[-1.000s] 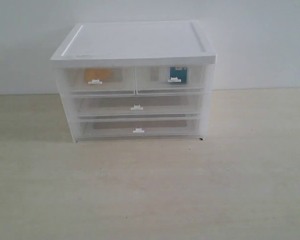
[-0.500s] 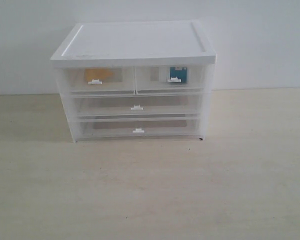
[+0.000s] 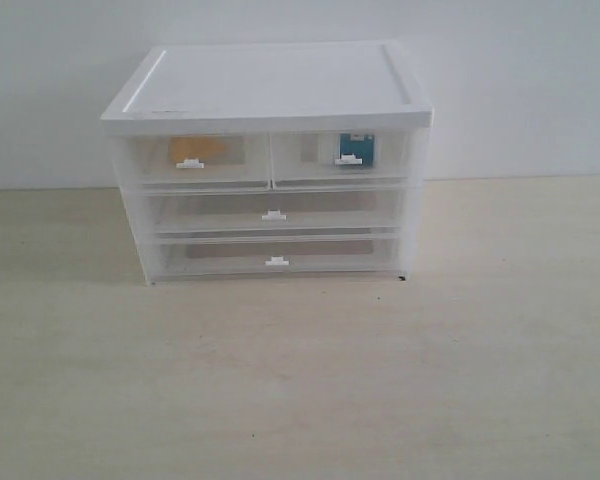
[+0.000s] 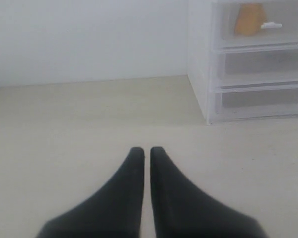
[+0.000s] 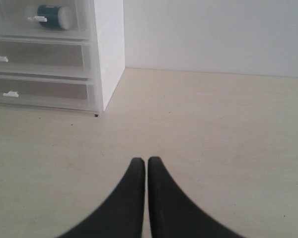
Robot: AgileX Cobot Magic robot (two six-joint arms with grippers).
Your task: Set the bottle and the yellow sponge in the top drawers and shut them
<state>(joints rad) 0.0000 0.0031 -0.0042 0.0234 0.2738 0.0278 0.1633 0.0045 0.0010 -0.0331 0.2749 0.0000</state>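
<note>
A pale table [image 3: 300, 380] is backed by a white wall [image 3: 520, 80], the cabinet [image 3: 270, 90] set at 12 o'clock; left gripper [image 4: 146, 151] and right gripper [image 5: 142, 161] are pressed together, nothing held

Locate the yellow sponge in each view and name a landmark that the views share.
Exterior view: yellow sponge inside the top-left drawer, behind its white handle.
Left wrist view: yellow sponge behind the same drawer's front, beside the handle.
Right wrist view: not in it.
Shared landmark: the white cabinet, seen in all three.
</note>
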